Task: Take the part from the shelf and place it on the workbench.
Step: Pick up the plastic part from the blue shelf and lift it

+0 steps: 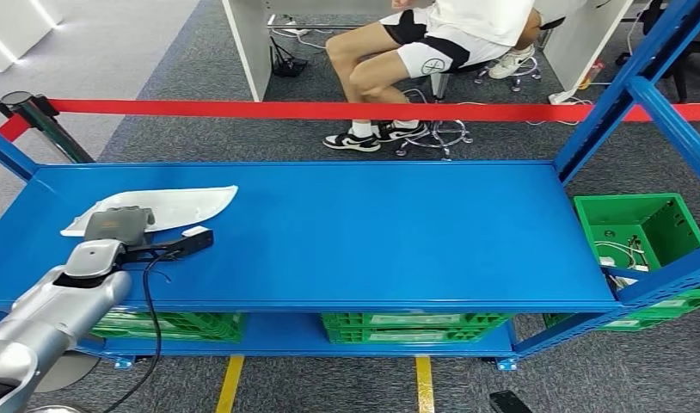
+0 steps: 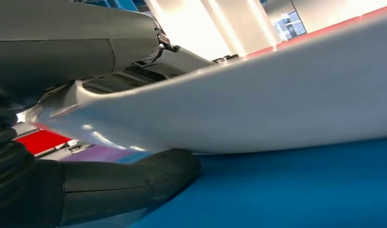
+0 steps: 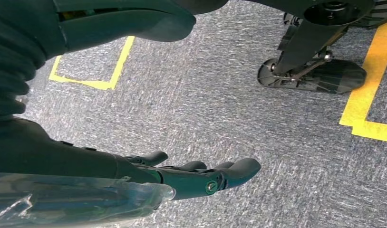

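Observation:
A white curved part point(image 1: 187, 203) lies on the blue shelf surface point(image 1: 372, 232) near its left end. My left hand point(image 1: 116, 225) sits over the part's near end. In the left wrist view the white part point(image 2: 258, 109) passes between the thick thumb point(image 2: 130, 183), which lies under it on the blue surface, and the fingers point(image 2: 87, 45) on top, so the hand grips it. The part's far end still rests on the shelf. My right hand point(image 3: 191, 178) hangs over grey carpet with its fingers stretched out and nothing in it.
Green bins point(image 1: 415, 327) sit on the lower shelf and another green bin point(image 1: 643, 228) stands at the right. Blue uprights point(image 1: 622, 95) rise at the right. Beyond the shelf are a red barrier tape point(image 1: 329, 110) and a seated person point(image 1: 432, 43).

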Robot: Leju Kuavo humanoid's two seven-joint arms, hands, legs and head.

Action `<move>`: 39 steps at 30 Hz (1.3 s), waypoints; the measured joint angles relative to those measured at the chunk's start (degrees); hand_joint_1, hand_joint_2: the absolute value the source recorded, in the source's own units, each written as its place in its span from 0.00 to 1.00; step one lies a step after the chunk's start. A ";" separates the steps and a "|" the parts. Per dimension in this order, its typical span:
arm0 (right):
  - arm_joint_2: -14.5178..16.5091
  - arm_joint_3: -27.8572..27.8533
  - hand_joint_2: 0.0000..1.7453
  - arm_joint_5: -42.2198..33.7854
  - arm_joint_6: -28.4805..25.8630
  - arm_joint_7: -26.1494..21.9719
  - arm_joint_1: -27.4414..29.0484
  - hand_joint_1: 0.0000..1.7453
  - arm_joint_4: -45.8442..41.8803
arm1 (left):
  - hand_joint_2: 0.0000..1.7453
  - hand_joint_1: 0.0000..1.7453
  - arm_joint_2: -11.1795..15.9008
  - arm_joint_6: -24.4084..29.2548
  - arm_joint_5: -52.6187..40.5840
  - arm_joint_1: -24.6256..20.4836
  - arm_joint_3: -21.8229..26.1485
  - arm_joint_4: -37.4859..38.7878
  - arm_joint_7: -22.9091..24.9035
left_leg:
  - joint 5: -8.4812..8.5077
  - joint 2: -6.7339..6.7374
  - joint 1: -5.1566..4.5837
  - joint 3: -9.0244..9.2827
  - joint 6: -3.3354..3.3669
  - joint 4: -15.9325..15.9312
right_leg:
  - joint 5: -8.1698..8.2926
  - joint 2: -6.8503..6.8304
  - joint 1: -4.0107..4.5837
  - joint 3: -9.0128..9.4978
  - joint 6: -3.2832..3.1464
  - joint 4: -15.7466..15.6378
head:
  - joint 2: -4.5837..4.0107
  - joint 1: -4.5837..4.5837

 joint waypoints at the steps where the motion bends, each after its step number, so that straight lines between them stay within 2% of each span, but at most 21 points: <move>1: 0.00 0.00 1.00 -0.06 -0.01 -0.01 0.00 0.00 0.00 | 1.00 1.00 -0.12 0.22 -0.01 0.03 0.19 0.10 -0.08 | 0.00 0.00 0.00 0.00 0.00 0.00 | 0.00 0.00 0.00 0.00 0.00 0.00 | 0.00 0.00; 6: 0.00 0.00 1.00 -0.51 -0.16 -0.19 0.12 0.00 0.00 | 1.00 1.00 -0.92 4.42 0.32 1.27 1.31 -0.43 -2.08 | 0.00 0.00 0.00 0.00 0.00 0.00 | 0.00 0.00 0.00 -0.02 0.00 0.00 | 0.00 0.00; 12: 0.00 0.00 1.00 -0.67 -0.54 -0.85 0.37 0.00 0.00 | 1.00 1.00 -2.17 11.41 1.96 5.60 3.10 -6.31 -5.58 | -0.02 0.02 -0.01 -0.02 0.00 0.00 | 0.00 0.07 -0.01 -0.05 0.00 0.00 | 0.00 0.00; 18: 0.02 0.00 1.00 -0.83 -1.49 -1.83 0.60 0.00 0.00 | 1.00 1.00 -4.78 27.80 10.48 14.41 7.63 -19.80 -16.68 | -0.12 0.04 -0.03 -0.04 0.02 0.00 | -0.02 0.12 -0.03 -0.09 0.01 -0.01 | 0.00 0.00; 20: 0.03 0.00 1.00 -0.75 -1.80 -2.04 0.59 0.00 0.00 | 1.00 1.00 -5.97 31.36 13.21 17.66 9.10 -25.09 -20.03 | -0.15 0.05 -0.04 -0.05 0.02 0.00 | -0.04 0.13 -0.04 -0.11 0.02 -0.01 | 0.00 0.00; 24: 0.04 0.00 1.00 -0.66 -1.92 -2.08 0.51 0.00 0.00 | 1.00 1.00 -7.39 32.65 14.85 21.61 11.02 -32.12 -21.82 | -0.16 0.03 -0.04 -0.07 0.02 0.00 | -0.08 0.07 -0.05 -0.09 0.05 -0.02 | 0.00 0.00; 26: 0.04 0.00 1.00 -0.74 -2.03 -2.28 0.50 0.00 0.00 | 1.00 1.00 -7.99 33.17 17.56 23.02 11.74 -34.53 -24.52 | -0.15 0.03 -0.03 -0.07 0.01 0.00 | -0.07 0.09 -0.05 -0.08 0.05 -0.02 | 0.00 -0.01; 30: 0.04 0.00 1.00 -1.15 -2.97 -3.56 0.49 0.00 0.00 | 1.00 1.00 -10.54 34.26 30.14 28.59 11.99 -45.92 -39.01 | -0.16 0.04 -0.05 -0.07 0.02 0.00 | -0.05 0.10 -0.05 -0.08 0.06 -0.02 | 0.00 0.00; 32: 0.04 0.00 1.00 -1.14 -3.33 -3.84 0.32 0.00 0.00 | 1.00 1.00 -12.07 34.28 33.18 31.98 10.82 -53.82 -43.72 | -0.19 0.04 -0.07 -0.08 0.06 0.00 | -0.07 0.07 -0.07 -0.06 0.09 -0.08 | 0.00 0.01; 35: 0.04 0.00 1.00 -0.96 -3.43 -3.90 0.00 0.00 0.00 | 1.00 1.00 -13.55 34.28 34.95 35.08 8.63 -62.35 -46.09 | -0.27 0.03 -0.11 -0.08 0.18 0.00 | -0.12 0.03 -0.09 0.00 0.17 -0.15 | 0.00 0.01; 39: 0.04 0.10 1.00 -0.51 -3.22 -3.75 -0.45 0.00 0.00 | 1.00 1.00 -14.77 34.28 35.23 35.90 7.84 -66.68 -48.45 | -0.25 0.02 -0.10 -0.08 0.24 0.00 | -0.12 -0.03 -0.10 0.02 0.18 -0.15 | 0.00 -0.01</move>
